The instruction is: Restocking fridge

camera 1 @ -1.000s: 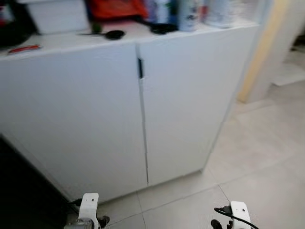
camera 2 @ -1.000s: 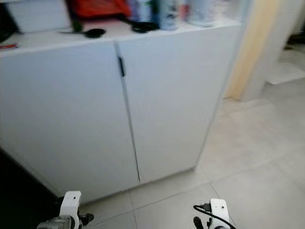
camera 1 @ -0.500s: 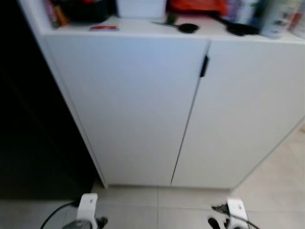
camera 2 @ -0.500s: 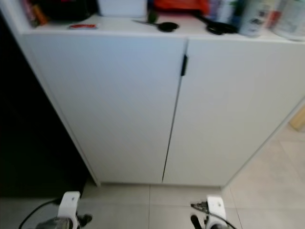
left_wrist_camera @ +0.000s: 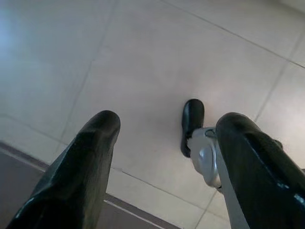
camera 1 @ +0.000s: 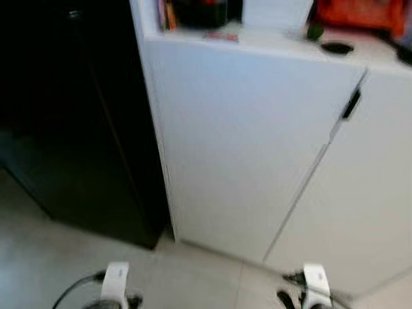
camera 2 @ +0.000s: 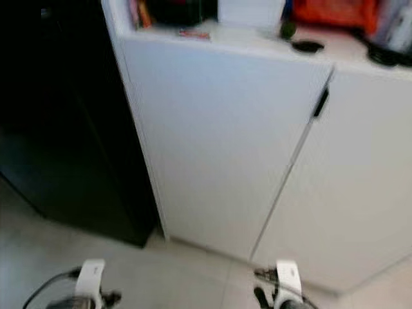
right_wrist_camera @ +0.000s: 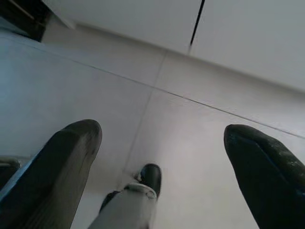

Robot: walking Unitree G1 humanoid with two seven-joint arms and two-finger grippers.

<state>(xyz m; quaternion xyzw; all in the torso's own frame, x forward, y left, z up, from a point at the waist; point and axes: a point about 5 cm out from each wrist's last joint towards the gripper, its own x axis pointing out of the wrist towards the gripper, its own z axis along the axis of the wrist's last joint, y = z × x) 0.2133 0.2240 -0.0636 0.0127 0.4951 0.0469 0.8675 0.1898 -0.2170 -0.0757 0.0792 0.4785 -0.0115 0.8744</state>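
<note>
Beside the white cabinet stands the black fridge, door closed. Left end effector and right end effector hang released over floor tiles, carrying nothing, consistent with transit.

Two white, rounded wrist housings sit at the lower edge of the head views, the left arm trailing a thin black cable that loops off to its side, the right arm carrying a short black cable at its base. Each gripper has two long, thick black fingers with blunt rounded tips and a matte, slightly scuffed surface. A silver-grey leg ending in a black foot shows between them.
</note>
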